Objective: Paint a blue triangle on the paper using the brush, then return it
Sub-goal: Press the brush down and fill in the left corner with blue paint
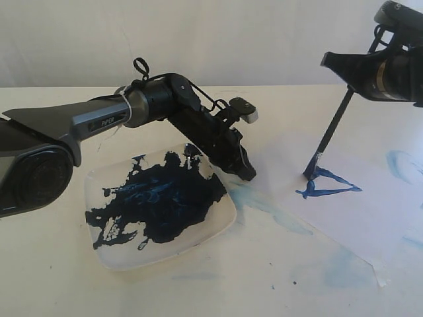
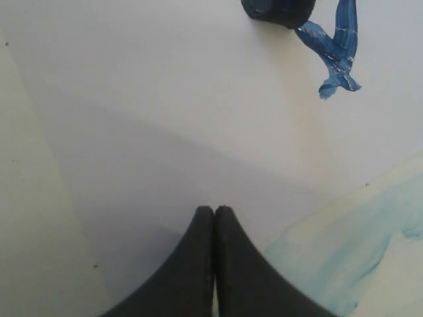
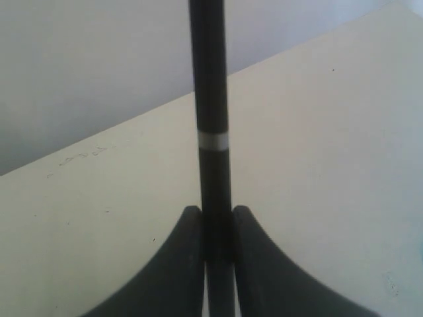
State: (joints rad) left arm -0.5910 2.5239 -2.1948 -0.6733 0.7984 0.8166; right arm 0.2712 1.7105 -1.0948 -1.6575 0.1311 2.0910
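The brush (image 1: 329, 135) is a thin black stick standing steeply, its tip touching the paper (image 1: 373, 221) at a corner of the blue triangle (image 1: 328, 185). My right gripper (image 1: 347, 78) is shut on the brush's upper shaft. In the right wrist view the brush (image 3: 211, 92) with its silver band runs out from between the fingers of the right gripper (image 3: 217, 214). My left gripper (image 1: 247, 172) is shut with nothing in it, its tips down at the paper's left edge. The left wrist view shows the left gripper (image 2: 214, 211) over the paper (image 2: 198, 99), with the blue triangle's strokes (image 2: 337, 53) and the brush tip (image 2: 277, 10) beyond.
A square white plate (image 1: 221, 228) smeared with dark blue paint lies under the left arm, left of the paper. Pale light-blue smears (image 1: 264, 201) stain the table between plate and paper, and another smear (image 1: 401, 163) sits at the right. The wall stands behind the table.
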